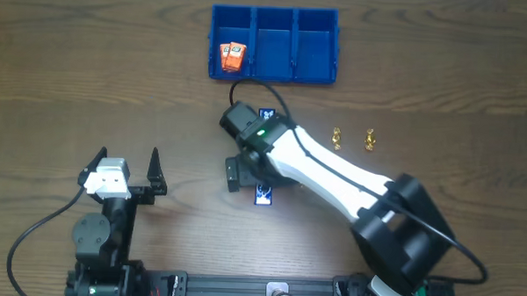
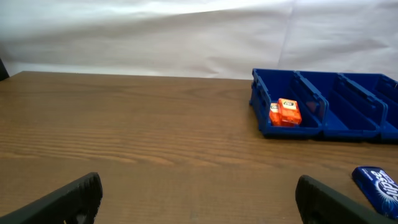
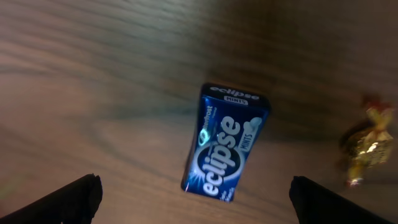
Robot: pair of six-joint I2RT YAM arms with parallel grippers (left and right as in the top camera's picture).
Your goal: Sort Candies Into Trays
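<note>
Blue cardboard is lying squarely in front of the right claw (image 3: pixel 194 186). Its fingers are standing wide apart and gripping nothing. The blue mint box (image 3: pixel 227 149) is resting flat on the wooden table (image 3: pixel 93 81), in line with the gap between the fingers, just ahead of their tips and untouched. Its long axis is pointing roughly away from the claw at a slight tilt, so the fingers are facing its two long sides.

The step in hand appears to be closing in on this box for a pick. To do it well:

- Lower the claw straight down until the fingers are flanking the box at mid-length.
- Centre the claw so that both fingers are meeting the sides together.
- Close only when the fingers are low enough not to skate over the top face.

A gold-wrapped candy (image 3: pixel 367 143) is lying near the box on one side, apart from it. The finger on that side should be passing clear of it.

In the top view the right arm is reaching to the centre of the frame. One blue box (image 1: pixel 266 117) is showing just above it and another blue box (image 1: pixel 263 197) just below. The lower of the two is under the claw. The blue tray (image 1: pixel 272 77), at upper centre, is holding orange candies (image 1: pixel 232 56) in its left compartment. The left claw (image 1: pixel 129 159), at lower left, is hanging with its fingers apart, well away from every candy.
</note>
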